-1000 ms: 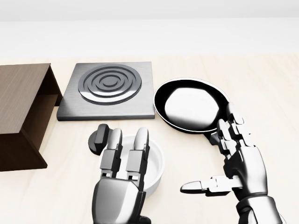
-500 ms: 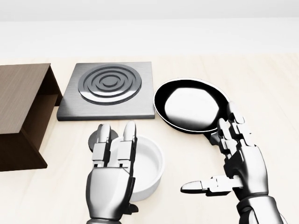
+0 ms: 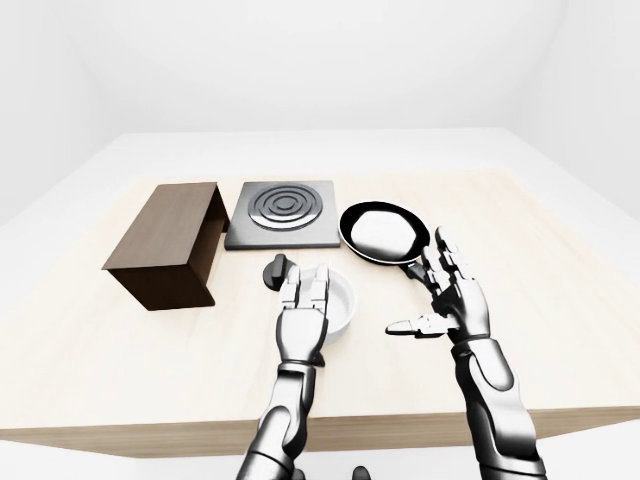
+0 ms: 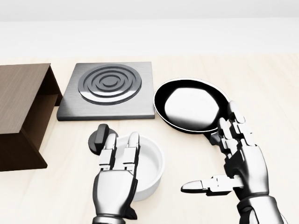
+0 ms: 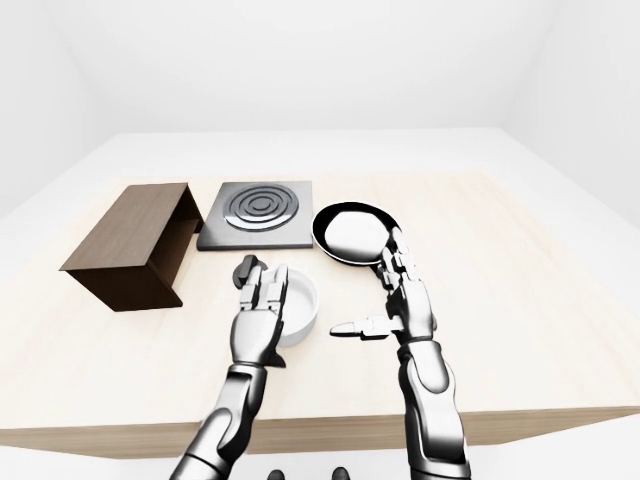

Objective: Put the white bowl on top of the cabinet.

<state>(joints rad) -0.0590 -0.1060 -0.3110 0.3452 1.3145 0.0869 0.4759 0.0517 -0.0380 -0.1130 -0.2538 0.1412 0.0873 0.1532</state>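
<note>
The white bowl (image 4: pixel 148 164) stands on the table at the bottom middle of the head view. My left hand (image 4: pixel 117 161) is open, its fingers lying over the bowl's left rim and hiding that side. My right hand (image 4: pixel 223 161) hovers open to the right of the bowl, apart from it, thumb pointing left. The dark brown cabinet (image 4: pixel 21 109), open on its right side, lies at the left edge of the head view.
A black round knob (image 4: pixel 98 138) sits just left of the bowl, by my left fingertips. A black frying pan (image 4: pixel 190 105) lies above my right hand. A grey stove plate (image 4: pixel 109 89) with rings is beside the cabinet. The table's near edge (image 3: pixel 400 425) shows in the eye views.
My left hand has shifted slightly over the bowl's left rim and its fingers have curled down a little. The right hand, the bowl and the camera have not moved.
</note>
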